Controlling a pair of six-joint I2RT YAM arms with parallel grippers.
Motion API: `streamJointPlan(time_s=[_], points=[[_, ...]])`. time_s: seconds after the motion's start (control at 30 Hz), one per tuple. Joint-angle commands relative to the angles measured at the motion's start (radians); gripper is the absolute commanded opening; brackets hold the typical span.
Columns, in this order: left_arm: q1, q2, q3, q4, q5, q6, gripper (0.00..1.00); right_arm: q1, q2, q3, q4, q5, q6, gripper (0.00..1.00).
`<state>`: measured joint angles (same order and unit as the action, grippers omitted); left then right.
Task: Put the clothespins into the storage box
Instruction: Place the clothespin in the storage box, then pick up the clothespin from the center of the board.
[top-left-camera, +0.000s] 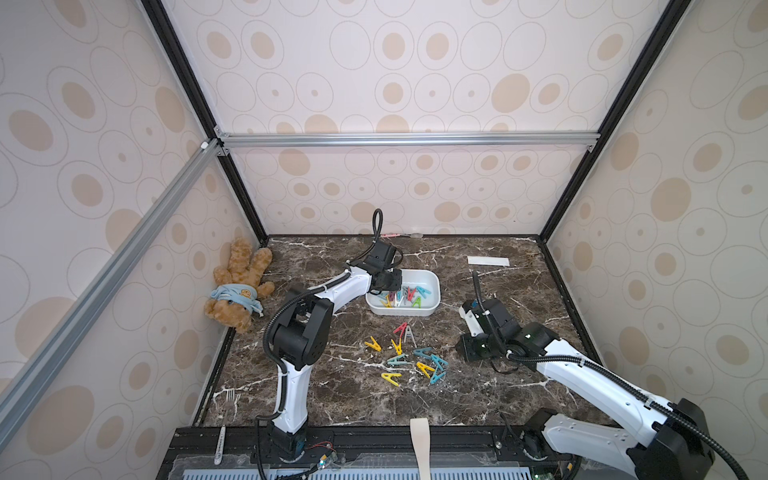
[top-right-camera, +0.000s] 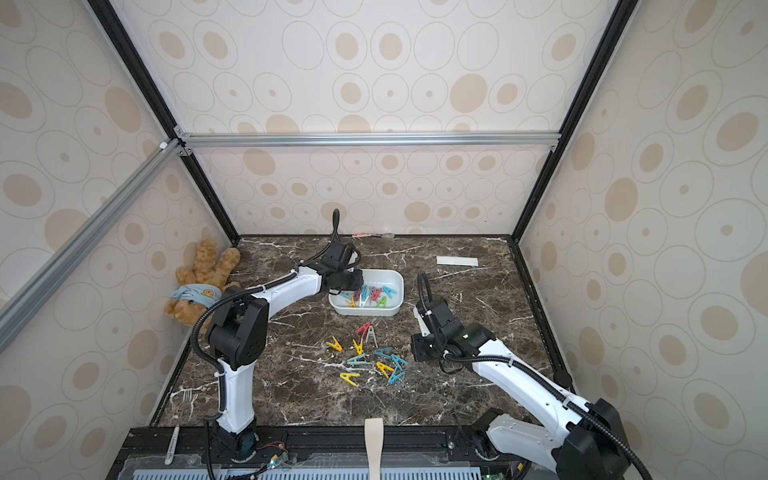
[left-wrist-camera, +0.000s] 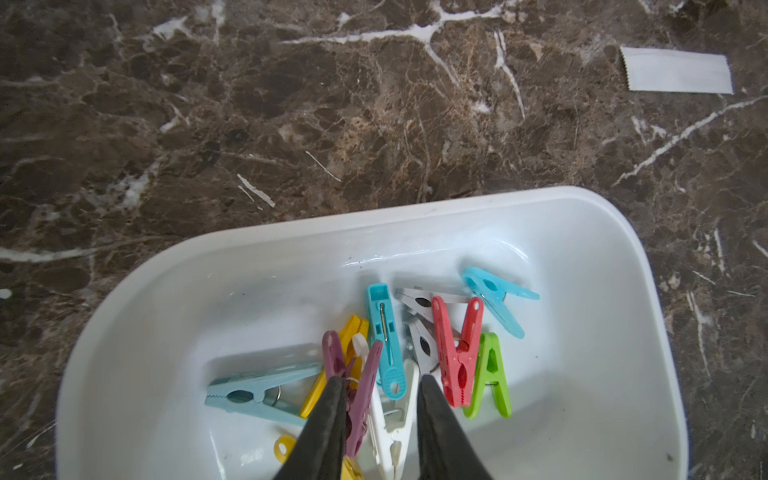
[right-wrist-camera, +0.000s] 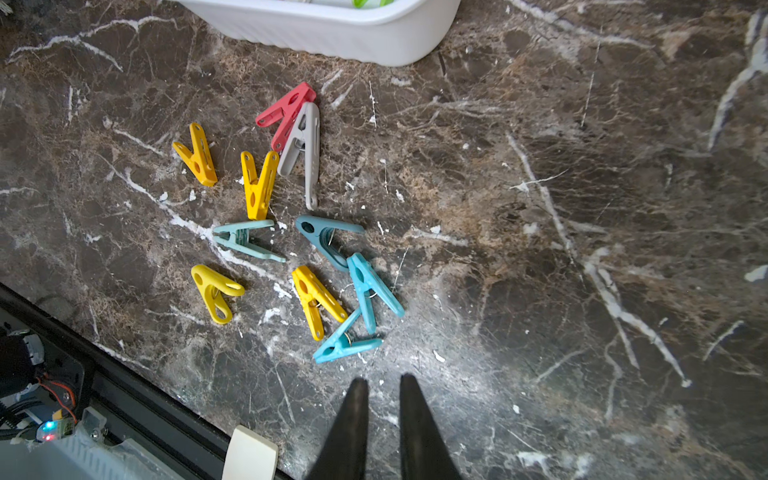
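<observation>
While narrow, empty: right pincer (right-wrist-camera: 384, 379) nearer | blue clothespin (right-wrist-camera: 345, 347) just ahead, axis slanting | left pincer (left-wrist-camera: 383, 380) parted above storage box (left-wrist-camera: 602, 311)

Left end effector (left-wrist-camera: 382, 379) hangs low in the storage box (left-wrist-camera: 582, 249), heaped clothespins (left-wrist-camera: 453, 365) right under its tips, bare box floor around the heap. Right end effector (right-wrist-camera: 383, 378) faces free surface (right-wrist-camera: 540, 291); loose clothespins (right-wrist-camera: 320, 235) lie just beyond.

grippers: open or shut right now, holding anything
Left gripper: open over the box, holding nothing.
Right gripper: slightly open, empty.
</observation>
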<state>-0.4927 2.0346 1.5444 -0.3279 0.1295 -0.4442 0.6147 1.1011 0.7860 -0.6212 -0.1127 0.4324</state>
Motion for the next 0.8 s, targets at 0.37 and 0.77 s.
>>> streamJointPlan(time_s=[0.37, 0.77], points=[[0.006, -0.343, -0.293, 0.062, 0.055, -0.005, 0.39, 0.113, 0.202, 0.007, 0.009, 0.032, -0.101, 0.27], [0.008, -0.623, -0.551, 0.052, -0.001, -0.062, 0.44, 0.112, 0.401, 0.116, -0.022, 0.065, -0.267, 0.34]])
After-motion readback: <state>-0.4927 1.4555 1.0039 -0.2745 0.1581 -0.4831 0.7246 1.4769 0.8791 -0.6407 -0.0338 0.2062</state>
